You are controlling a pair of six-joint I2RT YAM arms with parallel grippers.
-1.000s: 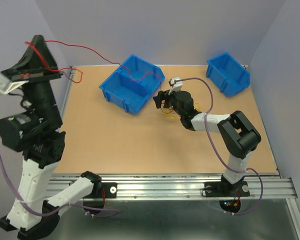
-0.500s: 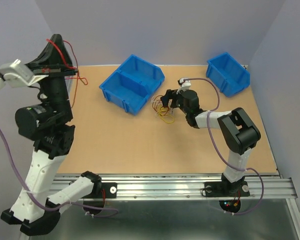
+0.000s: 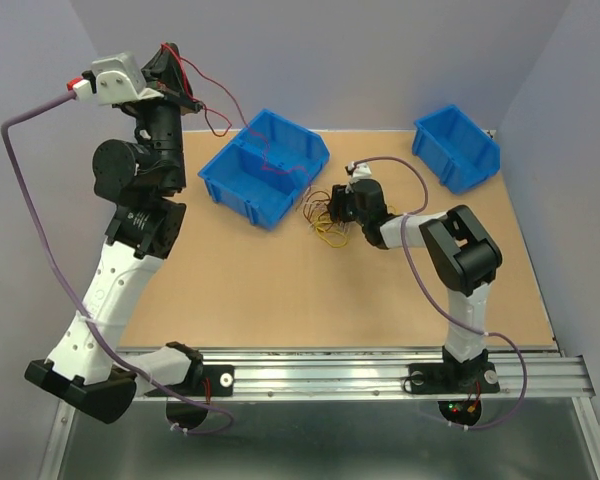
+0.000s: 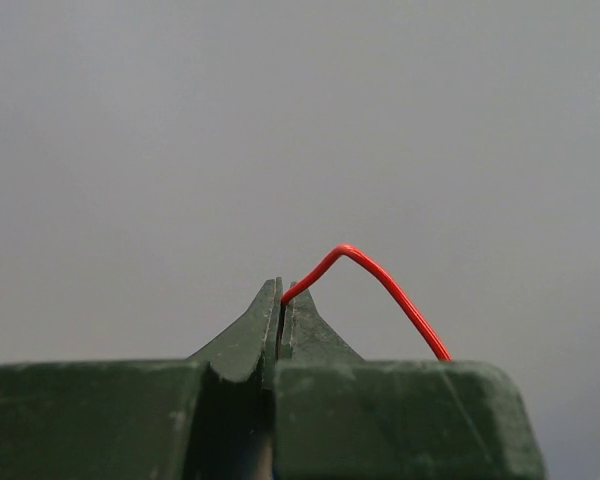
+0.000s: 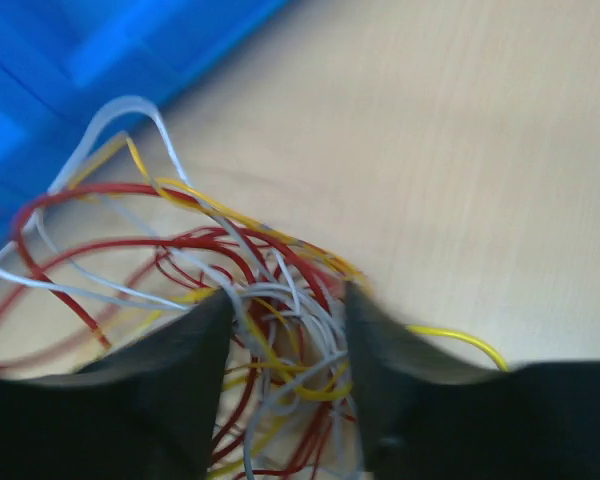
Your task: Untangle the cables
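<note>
The cables (image 3: 321, 224) are a small tangle of red, yellow and white wires on the table, just right of the big blue bin. In the right wrist view the cables (image 5: 280, 335) sit between my right gripper's fingers. My right gripper (image 3: 332, 208) (image 5: 283, 308) is low on the table and closing around the tangle. My left gripper (image 3: 176, 62) (image 4: 283, 292) is raised high at the left, shut on one red wire (image 4: 390, 285). That red wire (image 3: 226, 104) hangs down and trails into the big bin.
A big blue bin (image 3: 242, 190) with two compartments stands at the back centre-left. A small blue bin (image 3: 470, 170) stands at the back right. Purple cords run along both arms. The table's edges are close to the walls.
My left arm has swung right and down from the far left, carrying the red wire, which now drapes into the big bin. My right gripper has moved down onto the tangle.
</note>
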